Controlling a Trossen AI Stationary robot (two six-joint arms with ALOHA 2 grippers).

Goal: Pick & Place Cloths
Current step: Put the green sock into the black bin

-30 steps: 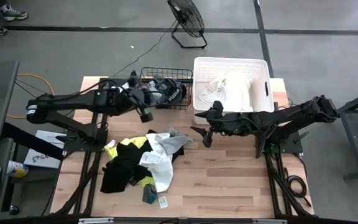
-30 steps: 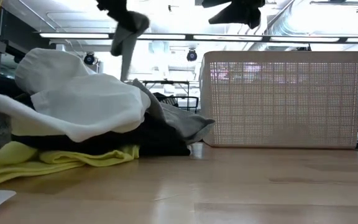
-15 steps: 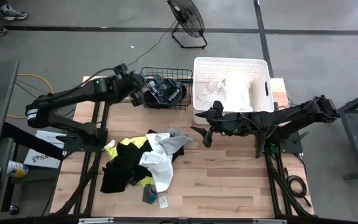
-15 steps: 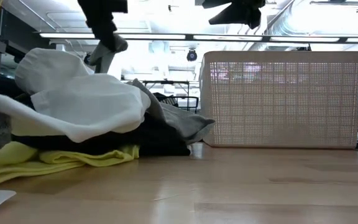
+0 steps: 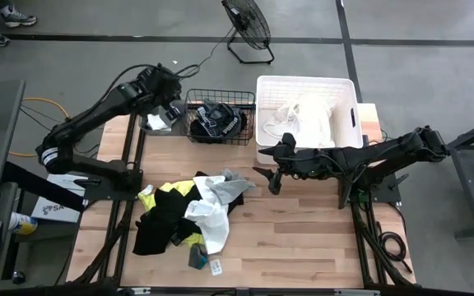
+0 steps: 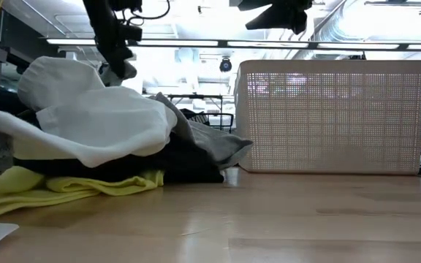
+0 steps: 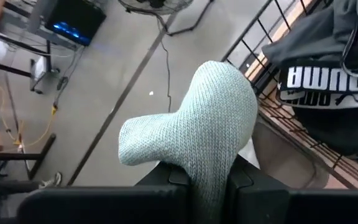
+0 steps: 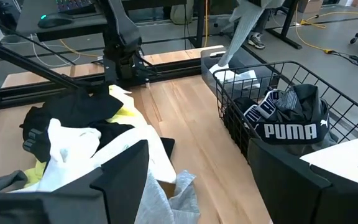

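I count one grey knit sock (image 7: 194, 134) pinched in my left gripper (image 5: 169, 111), upper left; right gripper (image 5: 267, 177) gapes empty mid-frame; three containers, one cloth pile (image 5: 183, 214).

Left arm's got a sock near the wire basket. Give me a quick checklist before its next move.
1. Grip: left gripper shut on the grey sock: ok.
2. Position over the black wire basket: the sock hangs outside its left wall: not ok.
3. Room in the basket: dark clothes fill part of it: ok.
4. Right gripper open, parked in front of the white tub, away from the basket: ok.
5. Sock clear of the basket rim: cannot tell.
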